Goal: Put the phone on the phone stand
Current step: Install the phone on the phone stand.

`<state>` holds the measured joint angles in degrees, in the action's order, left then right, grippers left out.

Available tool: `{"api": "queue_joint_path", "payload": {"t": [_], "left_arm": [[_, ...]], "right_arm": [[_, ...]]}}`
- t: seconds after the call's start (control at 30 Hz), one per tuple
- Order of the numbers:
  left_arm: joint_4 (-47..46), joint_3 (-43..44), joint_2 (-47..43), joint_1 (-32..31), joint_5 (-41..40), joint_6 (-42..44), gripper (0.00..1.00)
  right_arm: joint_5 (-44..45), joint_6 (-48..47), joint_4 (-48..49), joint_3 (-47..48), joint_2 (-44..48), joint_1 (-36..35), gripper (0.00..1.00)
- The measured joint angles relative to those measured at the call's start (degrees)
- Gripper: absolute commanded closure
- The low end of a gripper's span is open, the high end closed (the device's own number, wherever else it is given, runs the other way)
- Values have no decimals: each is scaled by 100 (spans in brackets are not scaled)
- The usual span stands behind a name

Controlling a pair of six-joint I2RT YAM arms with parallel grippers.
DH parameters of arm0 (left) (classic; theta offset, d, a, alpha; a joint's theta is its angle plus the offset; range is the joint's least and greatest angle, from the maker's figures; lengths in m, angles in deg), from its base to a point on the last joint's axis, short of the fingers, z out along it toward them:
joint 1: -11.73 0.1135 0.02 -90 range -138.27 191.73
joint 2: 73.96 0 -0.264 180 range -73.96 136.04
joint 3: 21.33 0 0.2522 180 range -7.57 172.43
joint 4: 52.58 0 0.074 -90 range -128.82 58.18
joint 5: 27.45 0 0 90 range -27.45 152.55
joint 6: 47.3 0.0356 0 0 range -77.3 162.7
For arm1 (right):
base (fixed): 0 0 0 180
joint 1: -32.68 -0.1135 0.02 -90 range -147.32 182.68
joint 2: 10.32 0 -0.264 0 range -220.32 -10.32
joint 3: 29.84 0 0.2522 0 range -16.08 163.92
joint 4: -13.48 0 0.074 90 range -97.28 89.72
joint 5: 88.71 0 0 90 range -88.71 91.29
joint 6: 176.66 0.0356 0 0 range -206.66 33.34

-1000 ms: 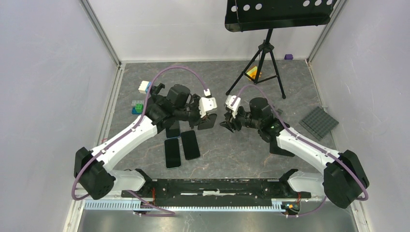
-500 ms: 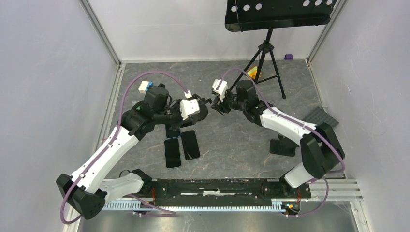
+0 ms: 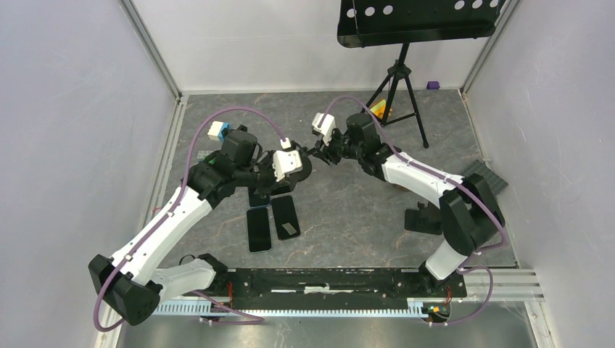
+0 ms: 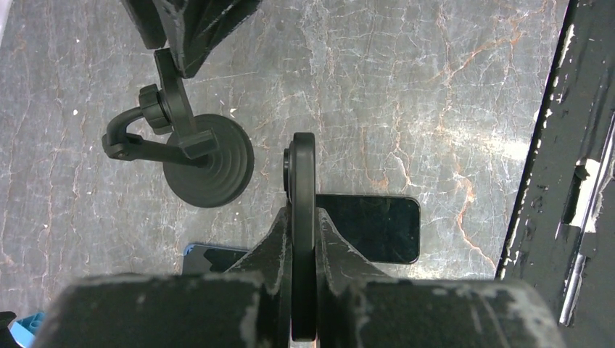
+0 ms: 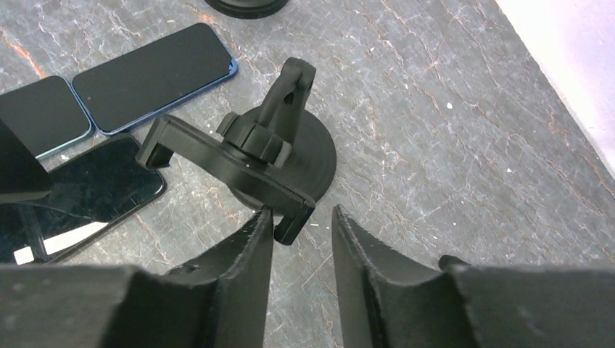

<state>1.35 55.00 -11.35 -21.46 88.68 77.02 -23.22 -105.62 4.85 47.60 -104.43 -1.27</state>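
Note:
My left gripper (image 4: 303, 214) is shut on a black phone (image 4: 302, 167), held edge-on above the grey table. The black phone stand has a round base (image 4: 208, 170) on the table just left of the held phone; its arm rises to a clamp (image 5: 225, 163). My right gripper (image 5: 302, 214) is open. The clamp's lower end sits between its fingers, close to the left finger (image 5: 250, 246). In the top view both grippers, left (image 3: 302, 165) and right (image 3: 318, 154), meet at the table's middle.
Three more phones lie flat near the stand (image 3: 259, 229), (image 3: 286, 217), (image 3: 259, 196). A tripod music stand (image 3: 395, 80) stands at the back right. A grey mat (image 3: 479, 183) and a black object (image 3: 424, 217) lie at the right, toy blocks (image 3: 207, 159) at the left.
My right gripper has swung up and left to the stand's clamp. My left gripper, still holding the phone, has moved left and a little down.

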Motion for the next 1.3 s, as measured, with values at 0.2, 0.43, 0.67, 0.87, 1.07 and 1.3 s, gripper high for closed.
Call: {"api": "queue_joint_path", "payload": {"t": [0.2, 0.43, 0.67, 0.87, 1.07, 1.3], "left_arm": [[-2, 0, 22, 0, 68, -2, 98], [-11, 0, 74, 0, 170, -11, 98], [-765, -164, 127, 2, 525, -619, 98], [-1821, -299, 376, -52, 857, -1517, 98], [-2402, -109, 962, -581, 1241, -1812, 98], [-2170, 555, 1867, -988, 1814, -1226, 98]], "right_arm": [[44, 31, -50, 168, -98, 13, 79], [63, 28, -50, 199, -153, 33, 80], [107, 186, -48, 199, -149, 33, 93], [282, 474, -214, 81, 76, 31, 98], [352, 780, -468, -142, 463, 31, 99], [358, 872, -522, -603, 898, 31, 99]]}}
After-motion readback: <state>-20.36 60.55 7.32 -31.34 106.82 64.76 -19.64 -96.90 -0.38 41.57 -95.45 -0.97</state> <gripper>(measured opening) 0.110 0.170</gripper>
